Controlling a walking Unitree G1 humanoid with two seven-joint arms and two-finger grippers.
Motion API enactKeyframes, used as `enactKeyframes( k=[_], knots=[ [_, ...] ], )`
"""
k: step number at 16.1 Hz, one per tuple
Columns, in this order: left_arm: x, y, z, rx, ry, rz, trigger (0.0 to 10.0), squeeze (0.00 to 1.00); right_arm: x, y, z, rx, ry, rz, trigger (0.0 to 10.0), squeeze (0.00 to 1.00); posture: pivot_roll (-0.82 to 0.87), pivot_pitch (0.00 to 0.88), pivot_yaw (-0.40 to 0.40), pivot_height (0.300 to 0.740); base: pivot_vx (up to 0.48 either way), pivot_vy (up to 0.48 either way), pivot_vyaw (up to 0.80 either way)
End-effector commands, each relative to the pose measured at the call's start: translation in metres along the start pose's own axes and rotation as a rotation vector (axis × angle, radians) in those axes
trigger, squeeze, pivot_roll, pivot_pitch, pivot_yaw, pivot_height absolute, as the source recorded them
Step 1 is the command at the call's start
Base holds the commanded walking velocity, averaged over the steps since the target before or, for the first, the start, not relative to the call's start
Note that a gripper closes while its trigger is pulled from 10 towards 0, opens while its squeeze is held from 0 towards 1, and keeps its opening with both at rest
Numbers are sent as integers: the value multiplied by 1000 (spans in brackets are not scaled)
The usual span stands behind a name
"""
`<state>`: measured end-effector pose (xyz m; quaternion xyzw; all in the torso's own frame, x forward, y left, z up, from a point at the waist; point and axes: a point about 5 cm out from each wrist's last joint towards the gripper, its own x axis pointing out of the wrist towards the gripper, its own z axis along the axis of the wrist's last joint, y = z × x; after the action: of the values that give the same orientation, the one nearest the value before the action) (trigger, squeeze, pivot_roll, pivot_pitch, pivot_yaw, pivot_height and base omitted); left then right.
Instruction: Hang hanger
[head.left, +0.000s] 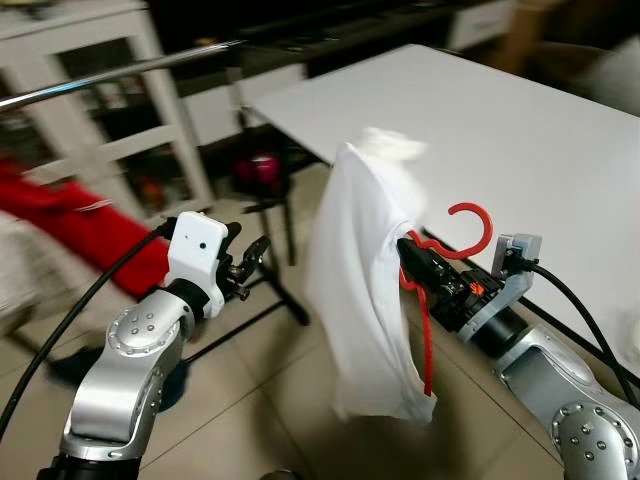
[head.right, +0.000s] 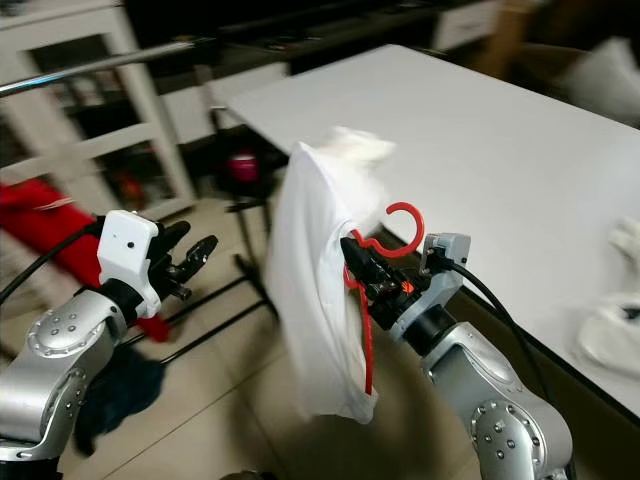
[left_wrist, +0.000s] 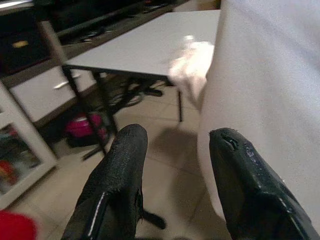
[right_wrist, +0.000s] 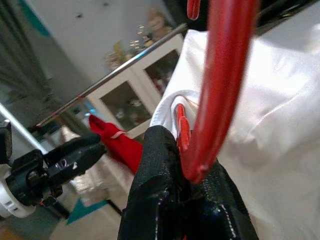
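A red plastic hanger (head.left: 468, 232) carries a white shirt (head.left: 362, 285) that hangs down beside the white table (head.left: 520, 140). My right gripper (head.left: 412, 256) is shut on the hanger's neck, just below the hook; the red hanger (right_wrist: 220, 80) runs between its black fingers (right_wrist: 160, 190). My left gripper (head.left: 250, 258) is open with nothing between its fingers (left_wrist: 117, 185), a short way left of the shirt (left_wrist: 270, 100). A silver clothes rail (head.left: 110, 78) crosses the upper left, above and behind the left gripper.
A red garment (head.left: 75, 225) hangs on the rail at far left. A white shelf unit (head.left: 90, 120) stands behind it. The rack's black legs (head.left: 280, 290) spread on the tiled floor. A white cloth (head.right: 615, 320) lies on the table's right side.
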<state>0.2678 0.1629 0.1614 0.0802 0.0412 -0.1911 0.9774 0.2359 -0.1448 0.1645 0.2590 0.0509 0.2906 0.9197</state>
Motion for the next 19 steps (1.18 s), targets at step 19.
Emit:
enactKeyframes(
  k=[19],
  knots=[
    [3,-17,-6,-12,25,-46,10000,0,20,-7,-18,-13,31,-39,10000,0,-105,0,61,740,0,-51,800]
  ],
)
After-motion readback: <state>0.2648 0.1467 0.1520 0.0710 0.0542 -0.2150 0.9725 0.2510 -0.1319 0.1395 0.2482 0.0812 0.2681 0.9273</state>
